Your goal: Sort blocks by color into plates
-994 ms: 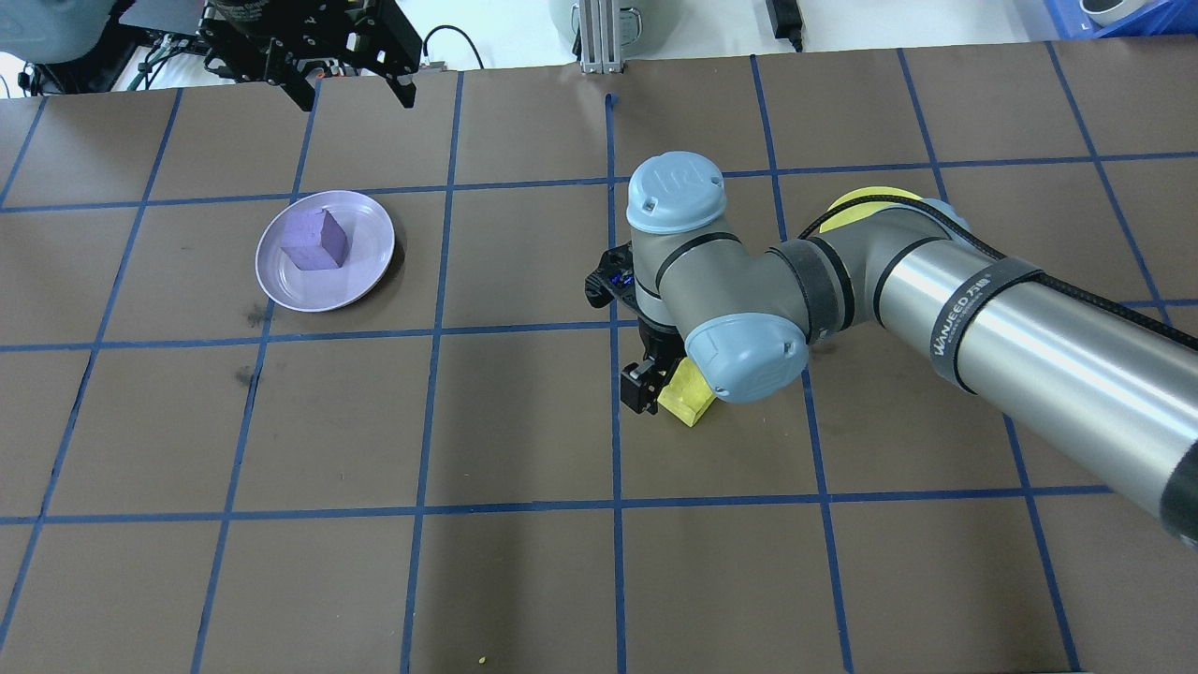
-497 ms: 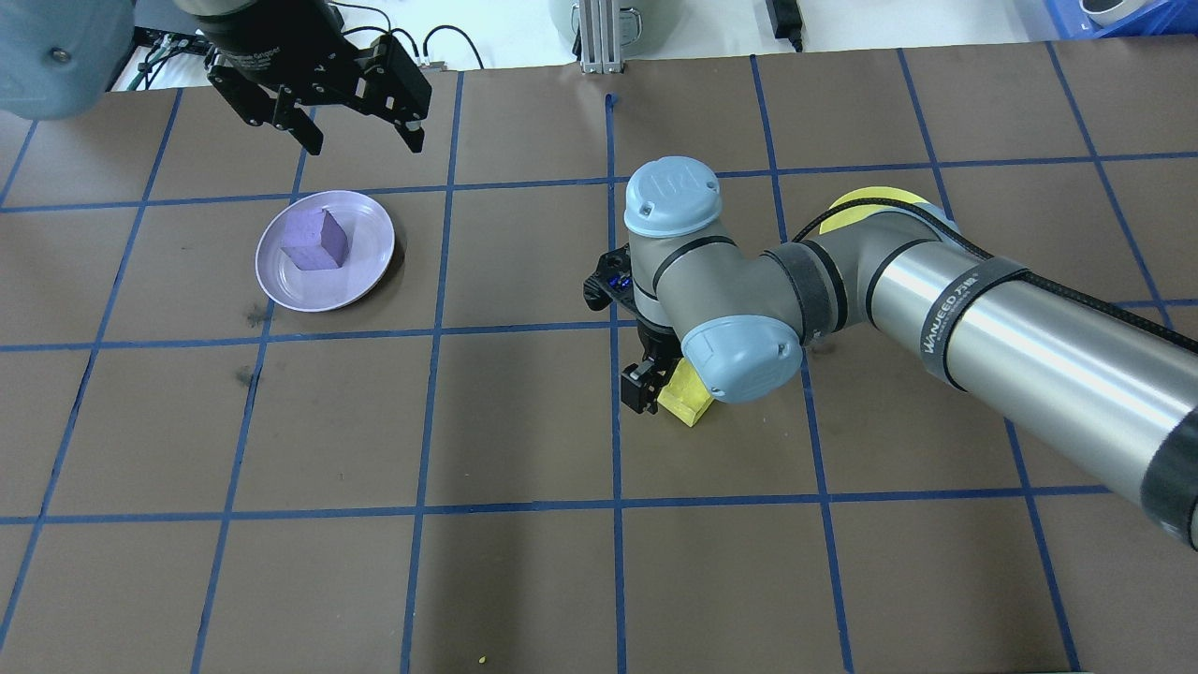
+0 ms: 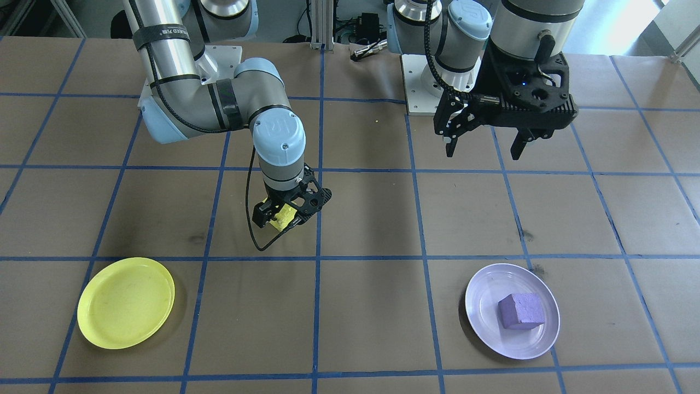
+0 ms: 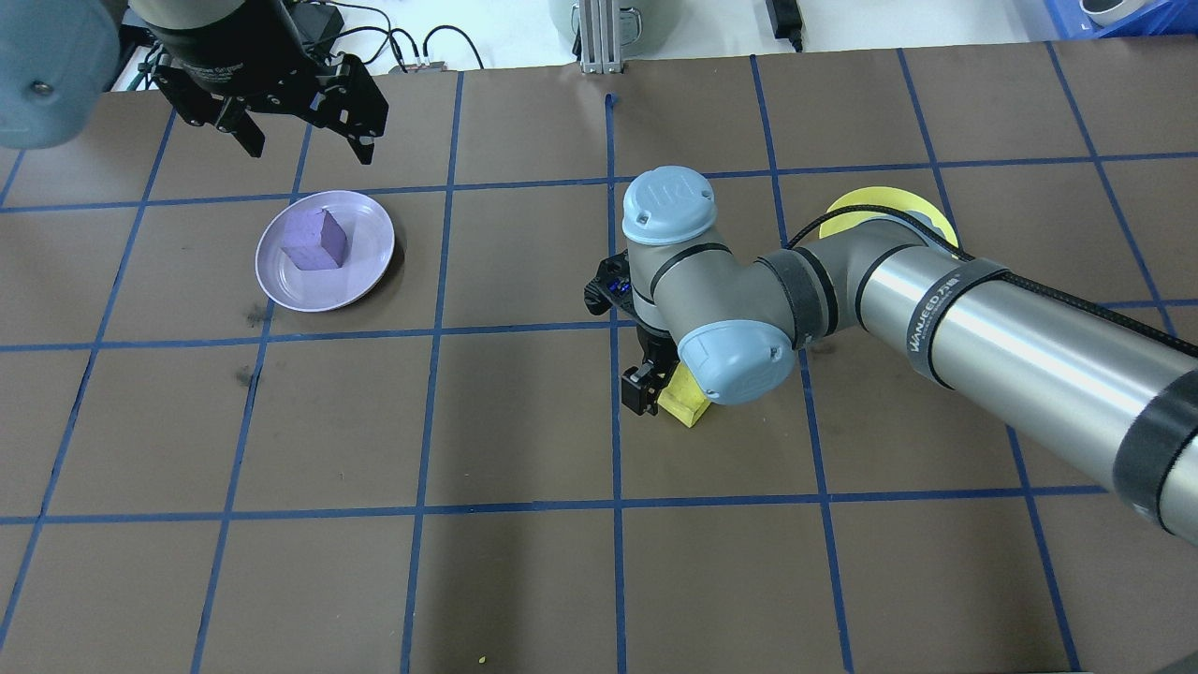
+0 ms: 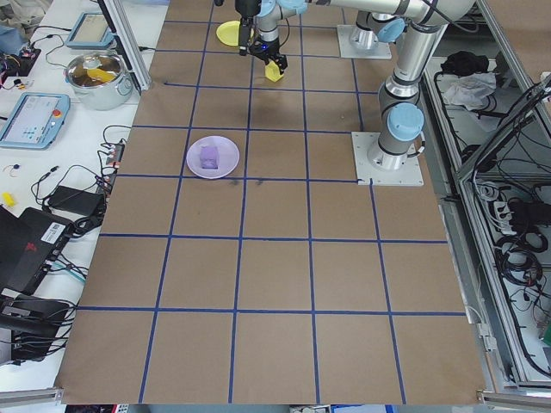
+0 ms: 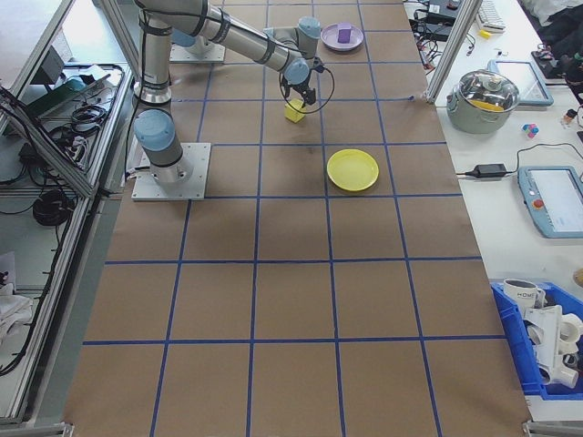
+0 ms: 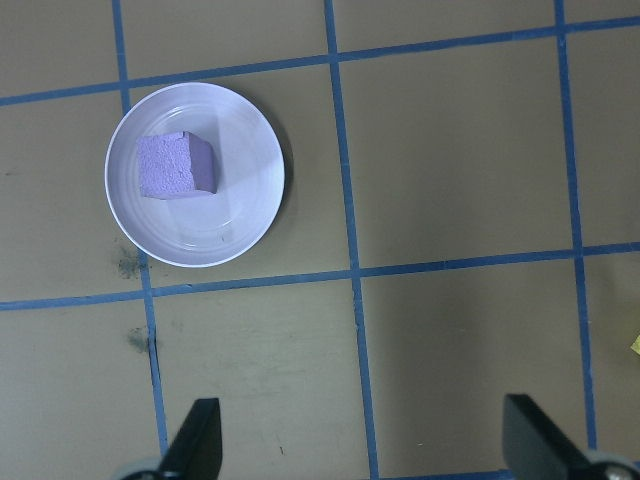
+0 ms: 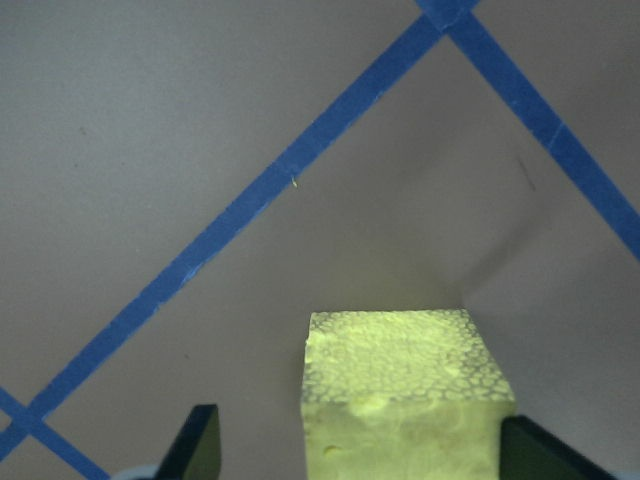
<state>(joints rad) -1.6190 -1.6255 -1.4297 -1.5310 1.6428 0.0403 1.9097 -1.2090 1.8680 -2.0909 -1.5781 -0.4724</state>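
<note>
Right end effector [image 3: 284, 216]: lowered to the worktop [image 3: 372, 219] in front of the robot, jaws wide, set astride the yellow block [image 4: 686, 401]. In the right wrist view one finger is seen against the block's side and a clear gap is left at the other. The block is therefore judged not yet gripped, and appears to rest on the worktop.

Step in hand: the grasp of the yellow block. Half of the sort is judged done.

Next move, as judged: the jaws are to be closed squarely on the block, which is then to be lifted and carried outward to the yellow plate [image 3: 126, 302]. That plate lies empty, farther from the robot, well apart from the block. Because the contact is one-sided, the block may be pushed or turned as the jaws close.

Farther out on the other side: the purple block [image 3: 521, 311] is seated inside the lavender plate [image 3: 481, 295], off centre.

Left end effector [image 4: 309, 148]: held high, jaws wide, nothing in them.

Hard to make out:
- From overhead, most of the yellow plate is covered by the right arm and only an arc shows.
- The far finger of the right end effector is hidden under the wrist there.
- Whether the yellow block sits flat or slightly tilted cannot be settled.
</note>
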